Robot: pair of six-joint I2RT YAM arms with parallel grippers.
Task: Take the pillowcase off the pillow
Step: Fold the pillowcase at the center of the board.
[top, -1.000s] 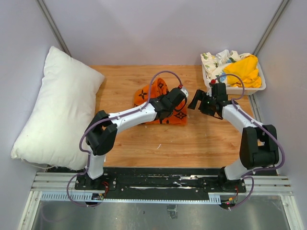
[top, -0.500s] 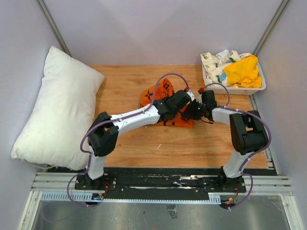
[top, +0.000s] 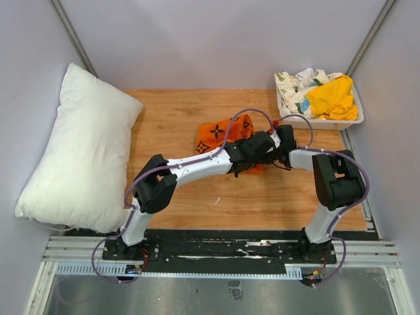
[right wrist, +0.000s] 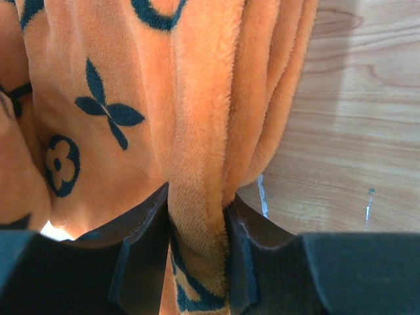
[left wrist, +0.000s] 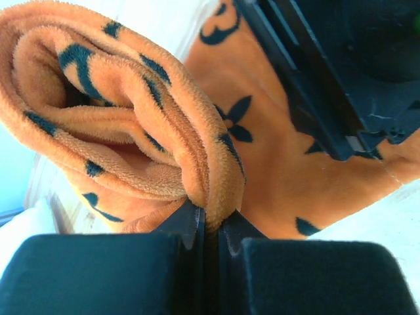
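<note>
Pillowcase (top: pixel 220 131), plush, soft and light, lay bunched on the table (top: pixel 170 111), well apart from the pillow (top: pixel 79 151). Left gripper (left wrist: pixel 210 223) pinched one thick fold tight; right gripper (right wrist: pixel 197 230) clamped another. Doubled folds probably gave the surest hold.

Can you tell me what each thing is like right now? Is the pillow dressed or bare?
pillow: bare, lying at the left edge of the table.
pillowcase: off the pillow, bunched on the table, pinched in two places.
left end effector: shut on a pillowcase fold.
right end effector: shut on another pillowcase fold.
bin: full of crumpled cloths.
</note>
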